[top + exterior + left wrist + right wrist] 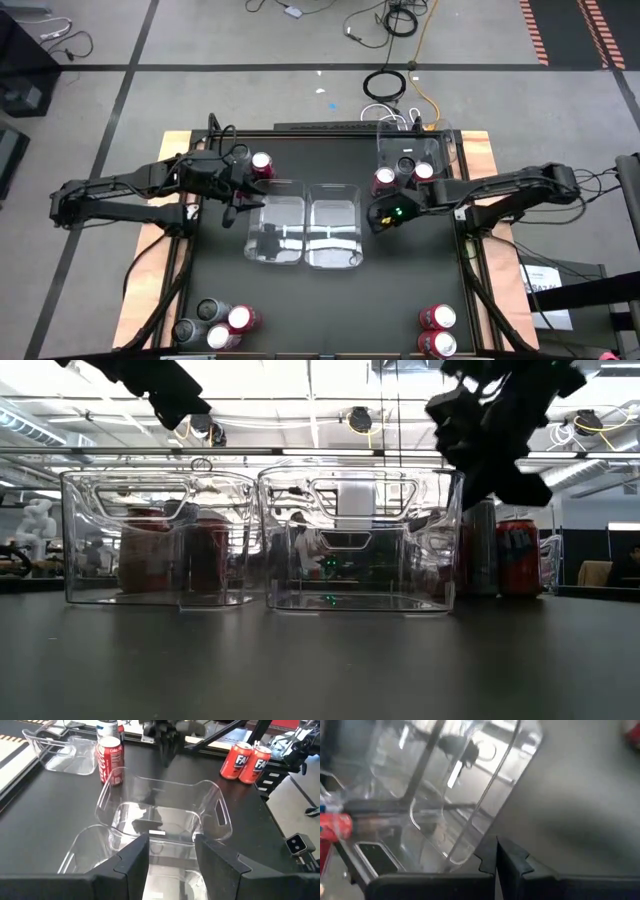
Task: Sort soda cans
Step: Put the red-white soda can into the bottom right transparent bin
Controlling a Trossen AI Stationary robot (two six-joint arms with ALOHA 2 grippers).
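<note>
Two clear trays point(275, 228) point(333, 225) stand side by side on their bases mid-table. My left gripper point(171, 855) hovers open over the left tray's left edge point(238, 203), nothing between its fingers. A red can point(262, 165) stands just beyond it. My right gripper point(496, 854) is shut and empty, raised beside the right tray's right wall point(380, 215). Two red cans point(384, 180) point(424, 172) and a dark can point(407, 165) stand at the far right by a third clear tray point(425, 150).
Several cans, dark and red, stand upright at the near left corner point(215, 325). Two red cans point(438, 330) stand at the near right corner. The black table top between the trays and the near edge point(330, 310) is bare. Cables lie on the floor beyond the table.
</note>
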